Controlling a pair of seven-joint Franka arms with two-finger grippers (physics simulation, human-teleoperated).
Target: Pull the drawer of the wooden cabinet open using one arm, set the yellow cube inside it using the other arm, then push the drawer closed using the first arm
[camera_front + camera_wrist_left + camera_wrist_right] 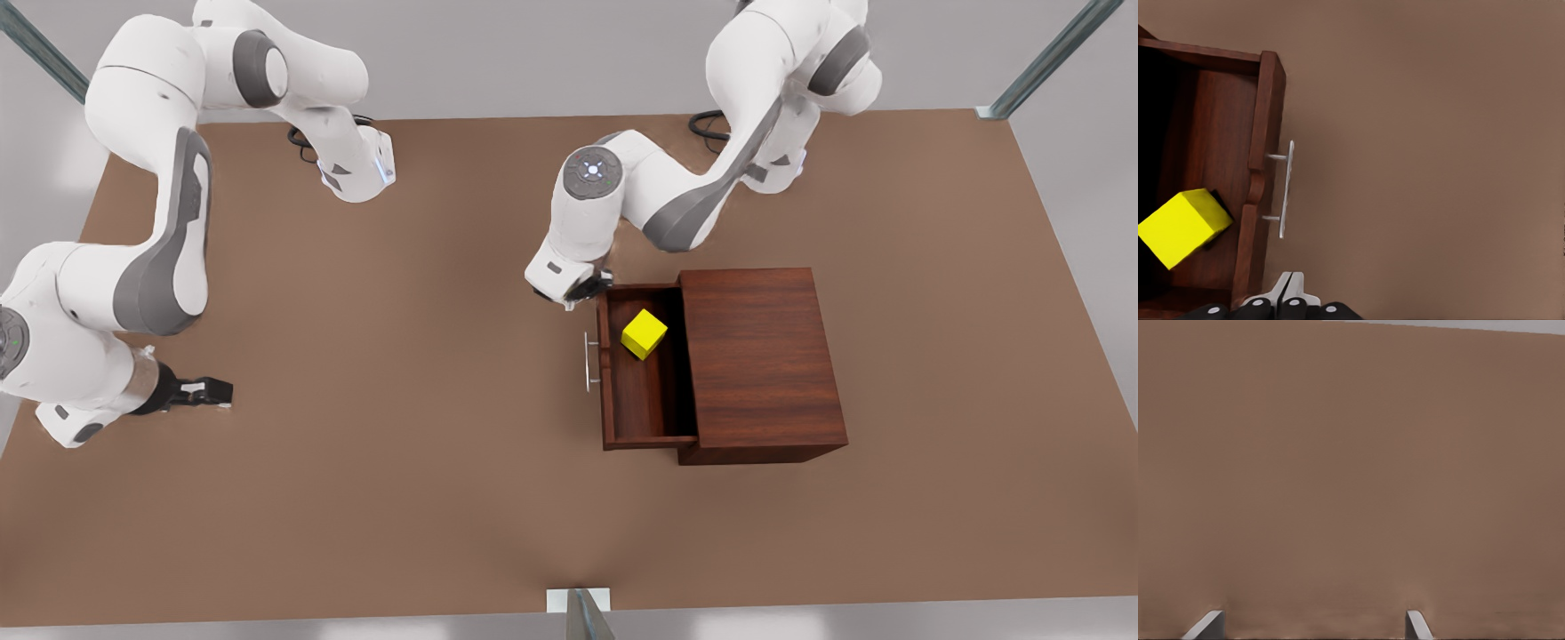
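Your left arm reaches down from the far side of the table (400,498), elbow bent, with the left gripper (582,289) just off the far corner of the drawer (645,404) front. Its fingertips (1290,285) are pressed together, holding nothing. The drawer stands pulled out of the wooden cabinet (760,356), and the yellow cube (644,333) lies tilted inside it toward the far end, near that gripper but apart from it. The silver handle (588,362) sits just beside the gripper, untouched. Your right arm waits folded low at the front view's left; the right gripper (206,391) hangs over bare table, fingers spread wide and empty.
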